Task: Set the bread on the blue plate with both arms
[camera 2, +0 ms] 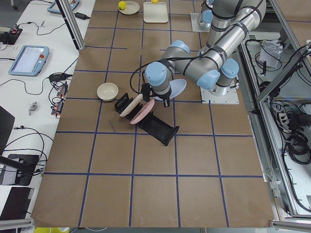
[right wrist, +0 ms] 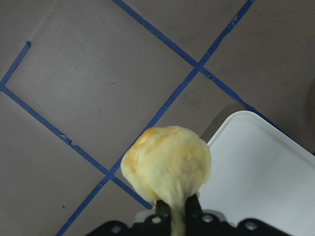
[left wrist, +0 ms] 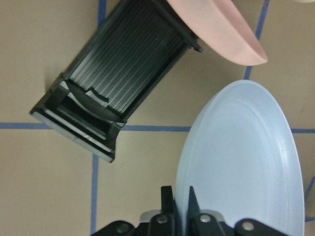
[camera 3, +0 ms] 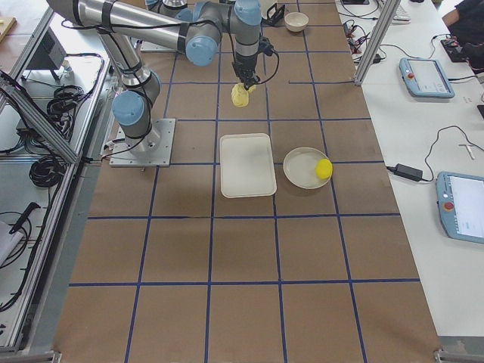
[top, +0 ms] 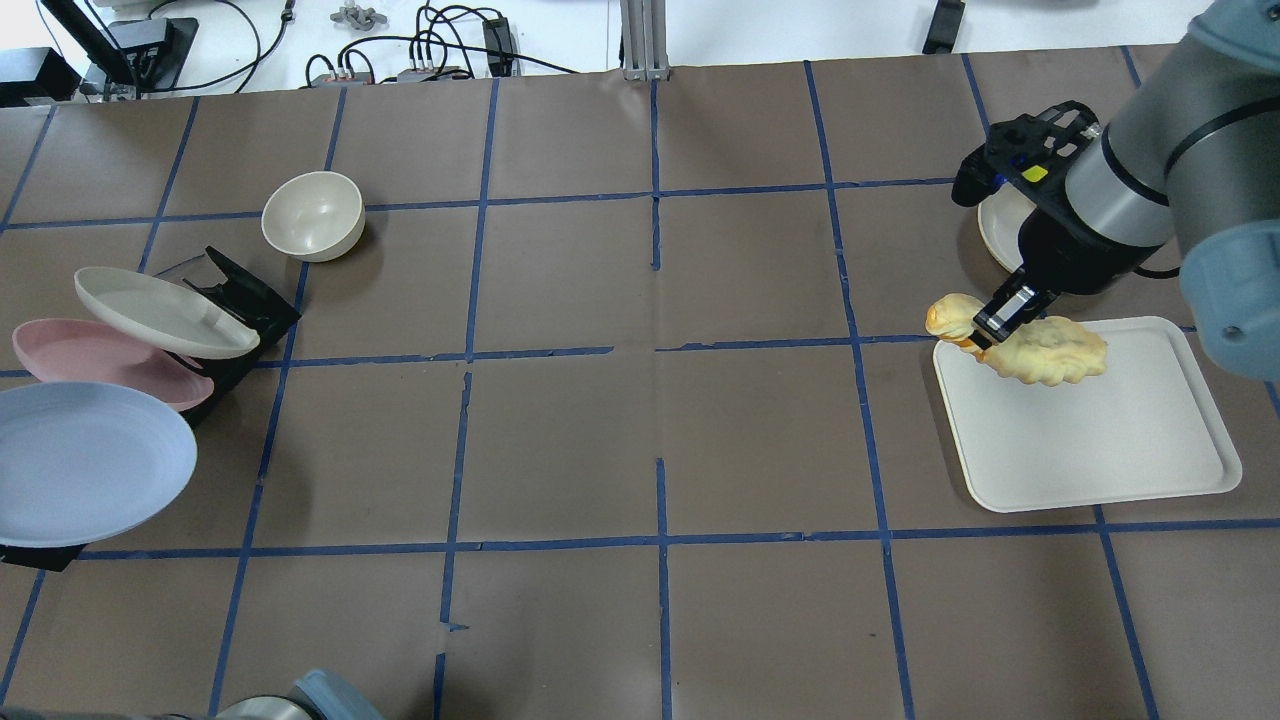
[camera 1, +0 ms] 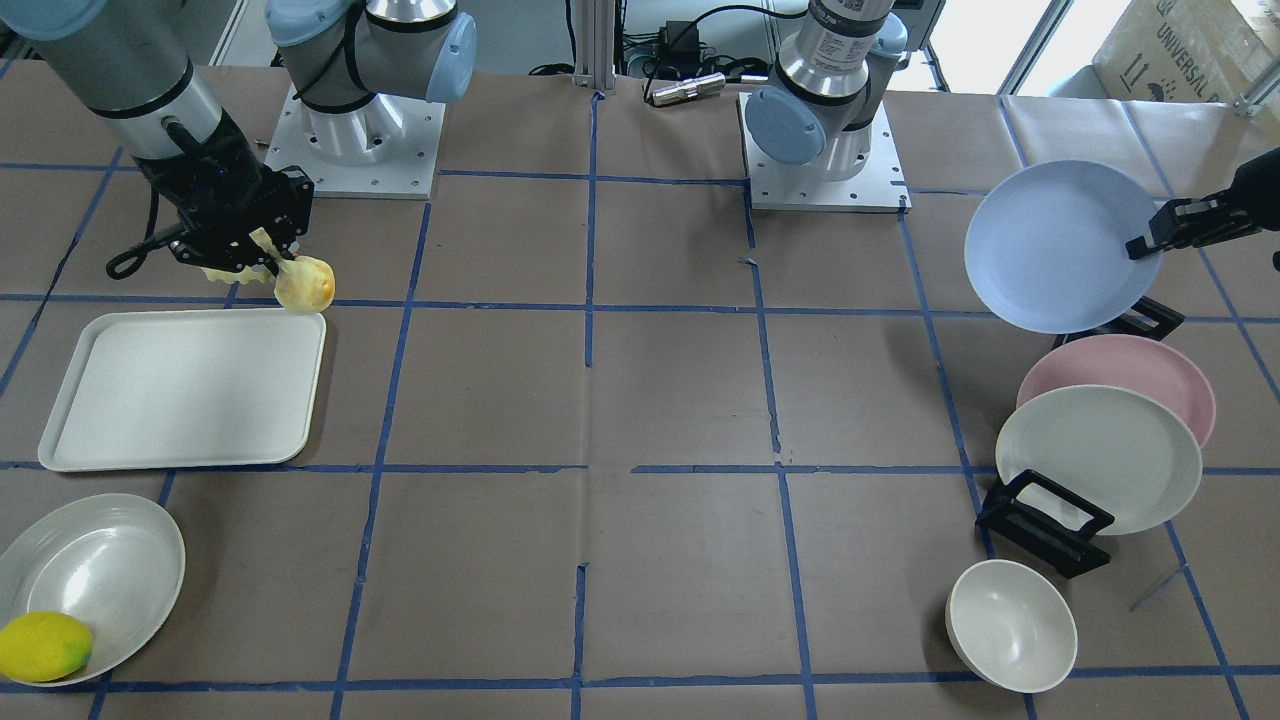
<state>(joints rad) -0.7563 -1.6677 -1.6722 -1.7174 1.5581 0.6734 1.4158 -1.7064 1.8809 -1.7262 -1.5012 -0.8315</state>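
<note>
My right gripper (camera 1: 265, 255) is shut on the pale-yellow bread (camera 1: 303, 285) and holds it in the air over the far corner of a white tray (camera 1: 180, 390). In the overhead view the bread (top: 1045, 350) hangs from the gripper (top: 990, 325), its browned end pointing to the table's middle. The right wrist view shows the bread (right wrist: 167, 162) end-on. My left gripper (camera 1: 1150, 240) is shut on the rim of the blue plate (camera 1: 1055, 245) and holds it tilted above the table. The left wrist view shows the fingers (left wrist: 167, 201) pinching the plate's edge (left wrist: 241, 162).
A black rack (camera 1: 1045, 520) holds a pink plate (camera 1: 1130, 370) and an off-white plate (camera 1: 1100, 460) next to the blue plate. A small off-white bowl (camera 1: 1010, 625) stands nearby. An oval dish (camera 1: 90, 570) holds a yellow-green lemon-like fruit (camera 1: 45, 645).
</note>
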